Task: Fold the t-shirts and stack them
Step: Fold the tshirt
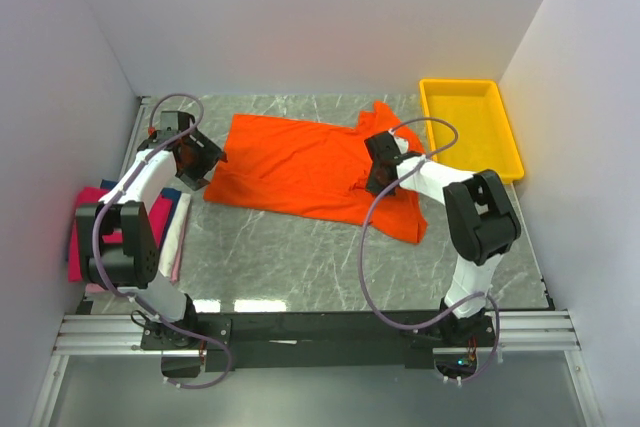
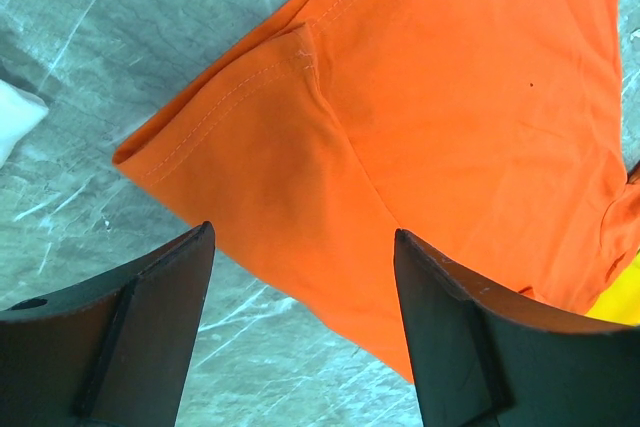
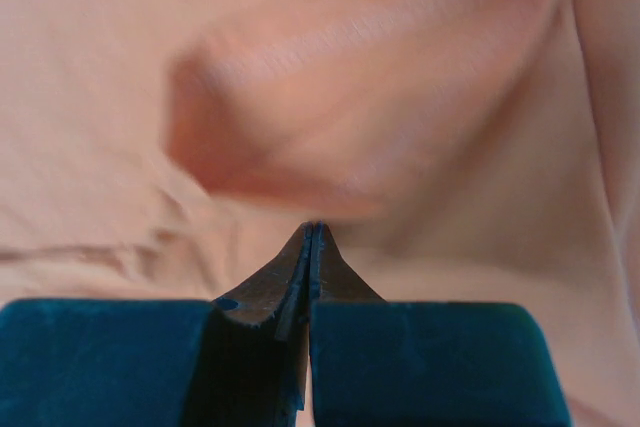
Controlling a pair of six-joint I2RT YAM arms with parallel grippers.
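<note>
My left claw (image 2: 300, 247) stands apart, its 2 fingers (image 2: 140, 327) dark and cut off by the bottom of the left wrist view. Between them lies a bottom corner of the orange t-shirt (image 1: 300, 162), hem stitching plain; I cannot tell whether my tips touch the cloth or hang above it.

My right claw (image 3: 312, 232) is pressed together, tip to tip. Right behind the tips is blurred, washed-out orange cloth with a raised fold. Whether any cloth is caught between the tips I cannot make out. From above, this claw (image 1: 380, 169) sits over the shirt's right part, near the collar, and my own wrist hides the contact.

The orange shirt is spread across the far middle of the table (image 1: 300, 257), rumpled on its right side, 1 corner reaching toward the near right. My left claw (image 1: 205, 162) is at its left end.

At the table's left edge lies a stack of folded t-shirts (image 1: 75, 237): magenta on top, a dark blue strip and a pale layer showing at the sides. My left arm crosses it, so I cannot count the pieces.

A yellow tray (image 1: 470, 92) sits in the far right corner, just beside the shirt's raised sleeve. A pale scrap (image 2: 15, 117) at the left wrist view's edge is too cut off to name.
</note>
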